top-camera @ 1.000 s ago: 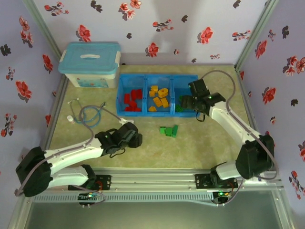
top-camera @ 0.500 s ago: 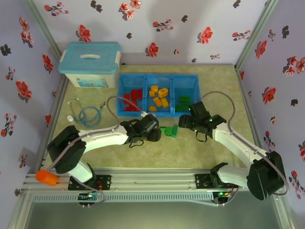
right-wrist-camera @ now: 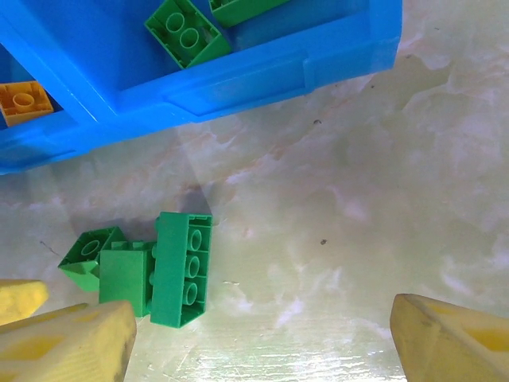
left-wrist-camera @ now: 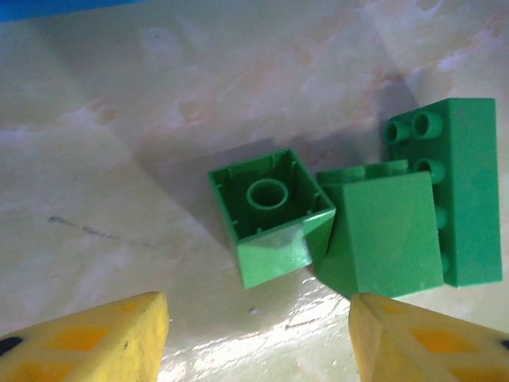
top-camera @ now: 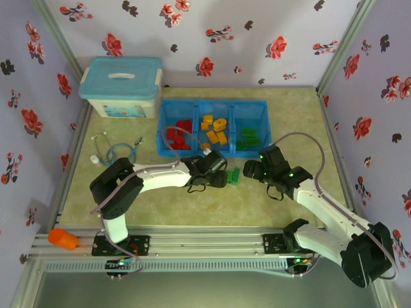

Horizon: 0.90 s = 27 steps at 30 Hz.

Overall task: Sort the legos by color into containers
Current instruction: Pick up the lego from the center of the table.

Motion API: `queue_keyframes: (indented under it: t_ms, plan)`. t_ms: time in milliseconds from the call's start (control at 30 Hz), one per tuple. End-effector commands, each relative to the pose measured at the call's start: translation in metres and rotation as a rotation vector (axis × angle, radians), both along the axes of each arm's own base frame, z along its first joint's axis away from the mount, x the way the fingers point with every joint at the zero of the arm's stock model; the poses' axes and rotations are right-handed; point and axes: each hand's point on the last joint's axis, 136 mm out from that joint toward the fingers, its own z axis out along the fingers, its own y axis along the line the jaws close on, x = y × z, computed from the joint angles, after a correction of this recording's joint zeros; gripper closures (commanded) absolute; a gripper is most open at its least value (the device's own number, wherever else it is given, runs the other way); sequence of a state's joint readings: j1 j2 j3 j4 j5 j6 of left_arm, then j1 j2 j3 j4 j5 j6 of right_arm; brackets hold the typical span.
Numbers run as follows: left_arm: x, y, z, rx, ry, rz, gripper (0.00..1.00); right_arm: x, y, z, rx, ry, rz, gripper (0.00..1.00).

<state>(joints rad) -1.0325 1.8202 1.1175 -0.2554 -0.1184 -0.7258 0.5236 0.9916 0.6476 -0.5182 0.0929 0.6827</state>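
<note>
The blue tray [top-camera: 212, 102] sits upper middle in the top view, with red legos [top-camera: 180, 136] in its left compartment, orange legos [top-camera: 215, 128] in the middle and green legos [top-camera: 248, 138] in the right. Just below it the left gripper [top-camera: 221, 178] and right gripper [top-camera: 252, 171] face each other, both open and empty. Three loose legos [top-camera: 232, 176], green and touching one another, lie on the table [top-camera: 295, 122] between them, just above the left gripper's finger gap in its wrist view and at lower left in the right's.

Three green bricks [left-wrist-camera: 270, 219] are lying on the table [top-camera: 289, 115]. One blue tray [top-camera: 212, 101] is showing three compartments holding sorted bricks [top-camera: 215, 128], too clustered to count. One lidded box [top-camera: 121, 83] is standing to the left of it.
</note>
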Motion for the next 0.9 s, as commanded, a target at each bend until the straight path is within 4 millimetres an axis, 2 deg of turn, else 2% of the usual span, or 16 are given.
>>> queue_keyframes:
  t_ms: [0,367,467,567,700,867]
  plan:
    - [0.001,-0.008,-0.002,0.027,0.000,-0.037,0.39,-0.002,0.000,-0.001,0.026,-0.018,-0.021,0.16]
    - [0.013,-0.015,-0.012,0.062,0.008,-0.036,0.41,-0.005,-0.002,0.000,0.040,-0.026,-0.026,0.17]
    - [0.017,-0.012,-0.015,0.073,0.009,-0.023,0.46,-0.005,-0.001,0.000,0.044,-0.028,-0.027,0.17]
    - [0.017,-0.008,-0.014,0.089,0.005,-0.020,0.55,-0.006,-0.001,0.000,0.047,-0.027,-0.027,0.17]
    - [0.019,-0.006,-0.004,0.095,-0.015,-0.030,0.64,-0.006,0.000,-0.003,0.055,-0.026,-0.031,0.17]
    - [0.023,-0.006,0.033,0.060,-0.088,-0.044,0.69,-0.008,-0.002,-0.009,0.047,-0.017,-0.034,0.17]
